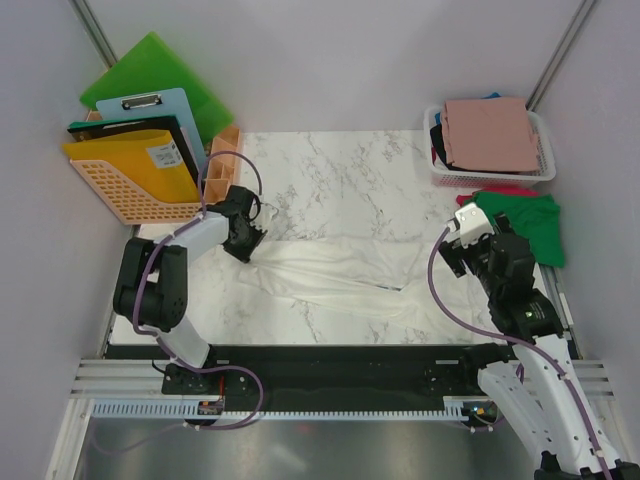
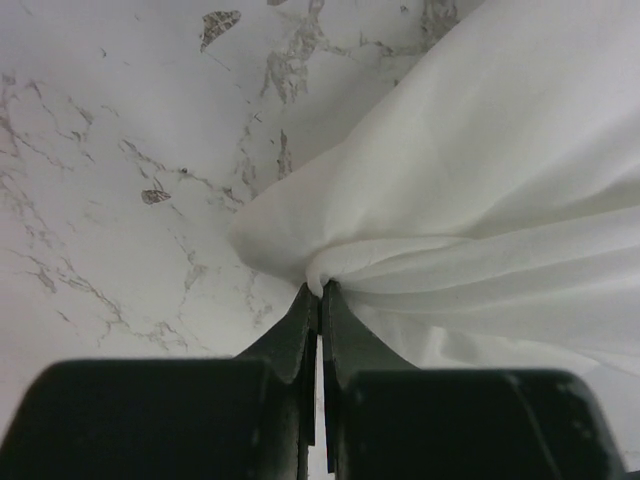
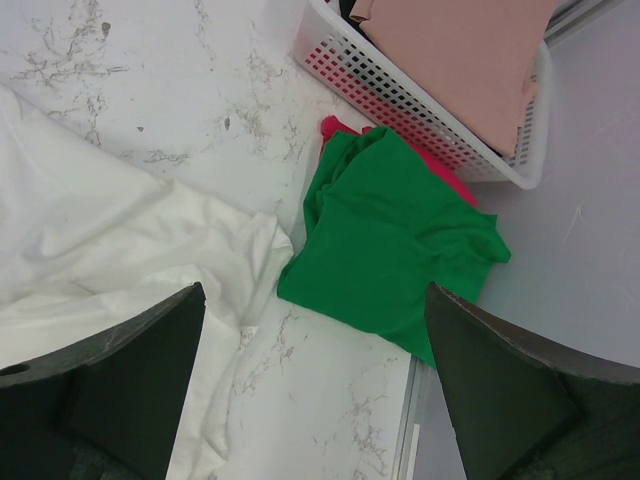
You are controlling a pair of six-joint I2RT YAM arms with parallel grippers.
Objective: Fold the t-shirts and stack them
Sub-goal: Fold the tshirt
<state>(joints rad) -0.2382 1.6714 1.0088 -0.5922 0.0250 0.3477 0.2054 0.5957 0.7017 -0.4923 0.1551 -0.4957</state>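
Note:
A cream-white t-shirt (image 1: 340, 275) lies crumpled and stretched across the middle of the marble table. My left gripper (image 1: 245, 240) is at its left end, shut on a bunched fold of the white cloth (image 2: 480, 200); the jaws (image 2: 320, 290) pinch it at their tips. My right gripper (image 1: 462, 245) hangs open above the shirt's right end (image 3: 120, 240), with nothing between the fingers (image 3: 312, 300). A green t-shirt (image 3: 390, 240) lies crumpled just right of it, over a red one (image 3: 335, 127). A folded dusty-pink t-shirt (image 1: 490, 135) tops the pile in the basket.
The white mesh basket (image 1: 545, 170) stands at the back right, with dark and blue cloth under the pink one. An orange file rack (image 1: 130, 190) with clipboards and green boards (image 1: 150, 70) fills the back left, a small wooden box (image 1: 222, 160) beside it. Grey walls close in both sides.

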